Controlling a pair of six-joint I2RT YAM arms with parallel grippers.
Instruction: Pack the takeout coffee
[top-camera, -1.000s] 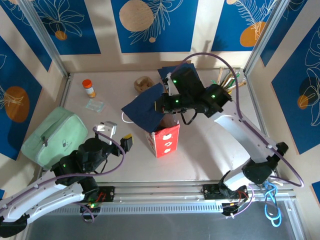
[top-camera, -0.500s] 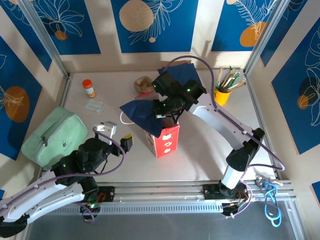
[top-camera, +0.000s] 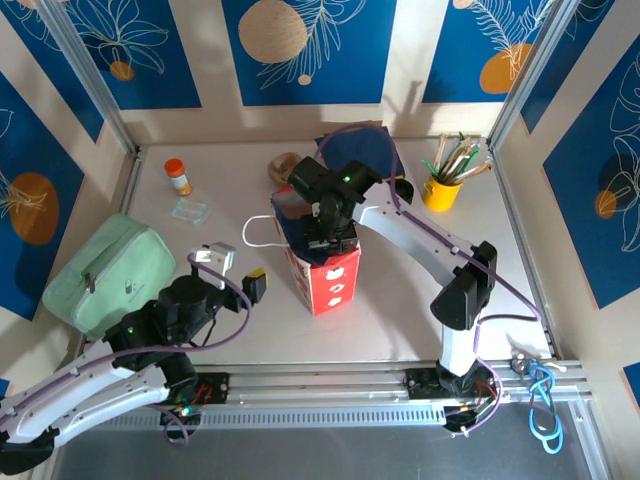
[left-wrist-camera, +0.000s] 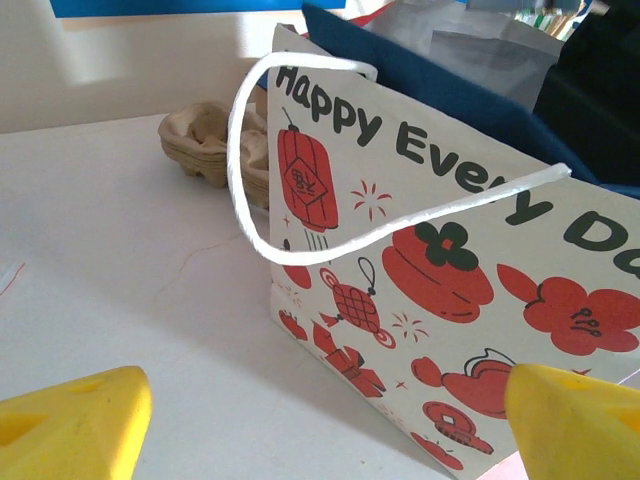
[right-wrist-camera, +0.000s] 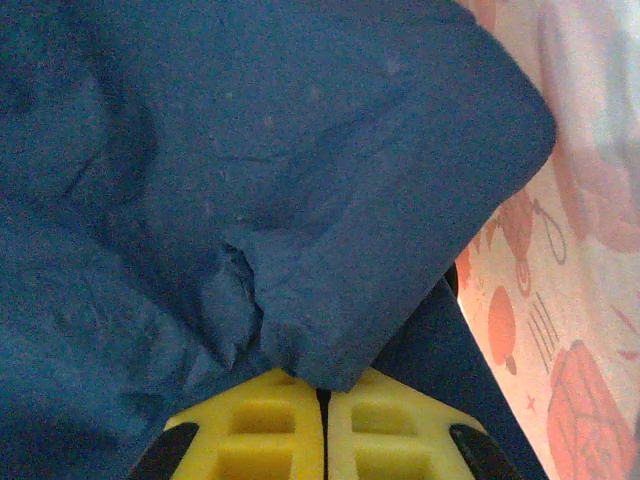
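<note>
The right arm (top-camera: 420, 235) is reaching over the paper bag (top-camera: 332, 282) that is standing in the middle of the bench (top-camera: 400, 300). The right jaws are squeezing tight on a dark blue cloth (right-wrist-camera: 250, 180). Their yellow fingers (right-wrist-camera: 270, 430) are pressing together, and a fold of the cloth is sticking out from between them. Seen from above, the cloth is lying over the top of the bag, on its far left side.

The bag is showing red lanterns and flowers on white, and its thin white handle (left-wrist-camera: 240, 180) is looping up and out toward the left.

The left arm (top-camera: 100, 370) is waiting at the near left. The left jaws are standing wide open and holding nothing. They are pointing at the bag from just beside it.

I cannot tell where the takeout coffee is, because the cloth and the right arm are covering the mouth of the bag.

A brown cardboard tray (top-camera: 287, 168) is sitting just behind the bag. A small bottle with an orange cap (top-camera: 178, 176) is standing at the far left. A pale green pouch (top-camera: 110, 270) is lying by the left edge. A yellow cup of pens (top-camera: 440, 190) is standing at the far right.
</note>
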